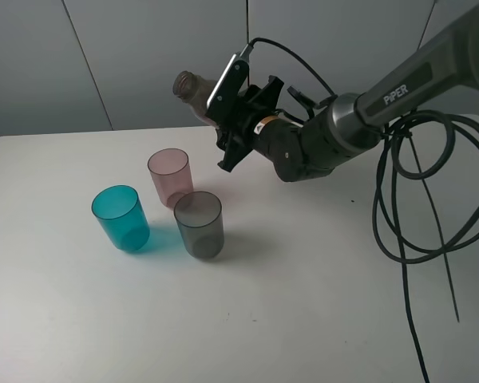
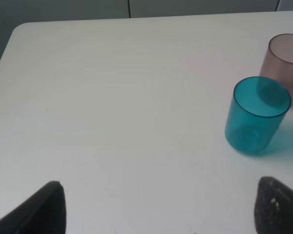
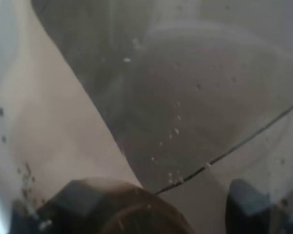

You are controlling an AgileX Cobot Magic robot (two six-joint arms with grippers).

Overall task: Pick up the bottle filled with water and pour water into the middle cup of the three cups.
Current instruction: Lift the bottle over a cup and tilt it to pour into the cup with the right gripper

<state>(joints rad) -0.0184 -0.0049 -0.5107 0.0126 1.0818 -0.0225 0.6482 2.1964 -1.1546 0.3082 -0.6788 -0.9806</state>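
My right gripper is shut on the smoky brown-grey bottle and holds it tilted in the air, its open neck pointing up-left, above and just right of the pale pink cup. The bottle fills the right wrist view. The teal cup stands front left and the smoky dark grey cup front right of the pink one. My left gripper is open over bare table; the teal cup and the pink cup show in its view.
The white table spreads around the cups, with its rounded back-left corner in the left wrist view. Black cables hang from the right arm and loop over the table's right side.
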